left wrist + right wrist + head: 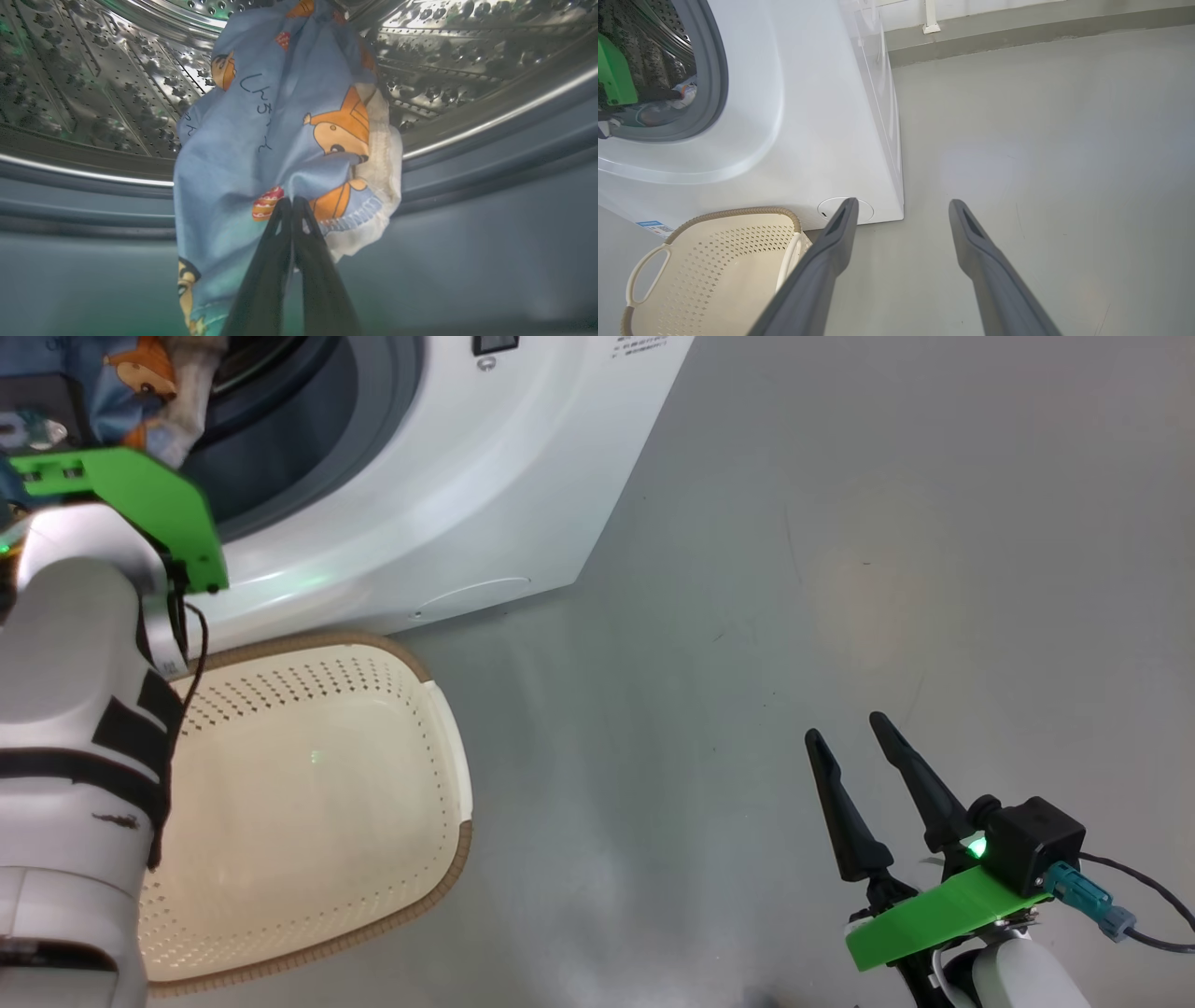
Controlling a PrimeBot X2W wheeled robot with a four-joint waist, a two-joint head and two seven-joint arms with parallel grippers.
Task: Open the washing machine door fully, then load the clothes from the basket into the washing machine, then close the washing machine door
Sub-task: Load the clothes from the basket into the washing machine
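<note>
The washing machine (pixel 448 504) stands on the grey floor (pixel 840 569), its round opening ringed by a grey rubber gasket (pixel 720 70). Behind the gasket, the perforated steel drum (pixel 84 84) holds a light blue garment (pixel 261 140) printed with orange cartoon figures and edged with white lining. The cloth hangs bunched at the mouth of the drum, trailing down over the gasket's lower lip. In the left wrist view, the left gripper (pixel 292 201) has its two dark fingers pressed together at the tips, right against the lower folds of this garment; whether any cloth is caught between them cannot be told. In the head view the left arm reaches into the opening, and the same blue and orange fabric shows at the top left corner beside the arm's green bracket (pixel 140 495).

The basket (pixel 448 756), cream-white and perforated with a brown woven-look rim, sits on the floor just in front of the machine's lower front panel. Its bottom is bare.

The right gripper (pixel 848 726) hovers above the floor, well apart from the basket, its fingers spread wide and holding nothing.
</note>
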